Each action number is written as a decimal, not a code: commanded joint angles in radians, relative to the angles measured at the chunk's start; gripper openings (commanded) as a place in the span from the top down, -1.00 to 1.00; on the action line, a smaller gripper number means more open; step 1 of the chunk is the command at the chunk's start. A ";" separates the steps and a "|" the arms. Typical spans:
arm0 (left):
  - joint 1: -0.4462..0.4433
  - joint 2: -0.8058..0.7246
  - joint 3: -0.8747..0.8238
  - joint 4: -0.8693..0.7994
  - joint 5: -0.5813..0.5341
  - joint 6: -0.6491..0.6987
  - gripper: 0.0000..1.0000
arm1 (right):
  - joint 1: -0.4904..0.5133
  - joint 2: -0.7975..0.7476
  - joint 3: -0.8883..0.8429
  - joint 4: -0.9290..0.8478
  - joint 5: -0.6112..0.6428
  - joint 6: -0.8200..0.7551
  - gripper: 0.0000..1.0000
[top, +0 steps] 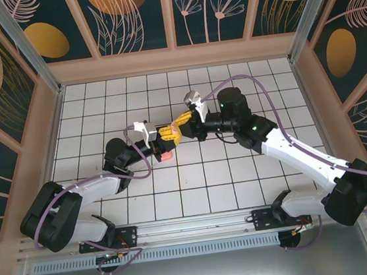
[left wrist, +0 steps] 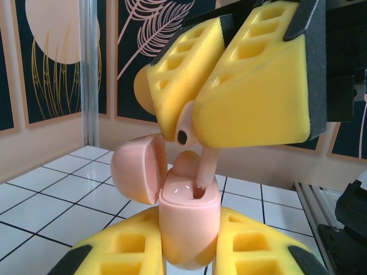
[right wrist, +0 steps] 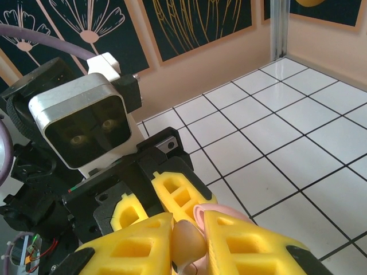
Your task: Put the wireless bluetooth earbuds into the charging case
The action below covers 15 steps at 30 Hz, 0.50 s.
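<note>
Top view, grippers: the left gripper (top: 168, 138) and right gripper (top: 181, 121) met fingertip to fingertip above the middle of the tiled table (top: 240, 171).
Top view, task item: it was too small to make out among the yellow fingers.
Top view, other: a salmon block (top: 166, 157) lay on the tiles just beside the left gripper.
Left wrist view, left gripper: it was clamped on the charging case (left wrist: 189, 223), which stood upright between its two yellow pads. The lid (left wrist: 137, 169) was swung open to the left.
Left wrist view, right gripper: it hung directly above the case, pinched on one earbud (left wrist: 184, 129) (a dark tip showed between the pads).
Left wrist view, earbud position: the head was held in the right gripper with the stem pointing down. The stem's end was at the right of the case's open top, and whether it was seated could not be told.
Right wrist view, right gripper: its pads were at the lower edge, closed on the pale earbud, with the pink rim of the case just beyond.
Right wrist view, left gripper: its fingers were directly behind the case, and the wrist camera (right wrist: 86, 123) faced this way.
</note>
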 commanded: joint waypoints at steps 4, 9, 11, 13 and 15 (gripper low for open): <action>-0.003 -0.030 0.021 0.017 0.000 -0.022 0.89 | 0.017 0.019 0.040 -0.035 0.006 -0.041 0.61; -0.004 -0.043 0.019 0.014 0.003 -0.020 0.88 | 0.022 0.032 0.058 -0.083 0.010 -0.075 0.60; -0.003 -0.043 0.019 0.014 0.006 -0.019 0.87 | 0.022 0.036 0.065 -0.100 0.010 -0.084 0.59; -0.003 -0.044 0.020 0.012 0.008 -0.018 0.87 | 0.022 0.036 0.071 -0.110 0.017 -0.087 0.54; -0.004 -0.043 0.019 0.012 0.009 -0.018 0.87 | 0.022 0.036 0.075 -0.112 0.024 -0.088 0.49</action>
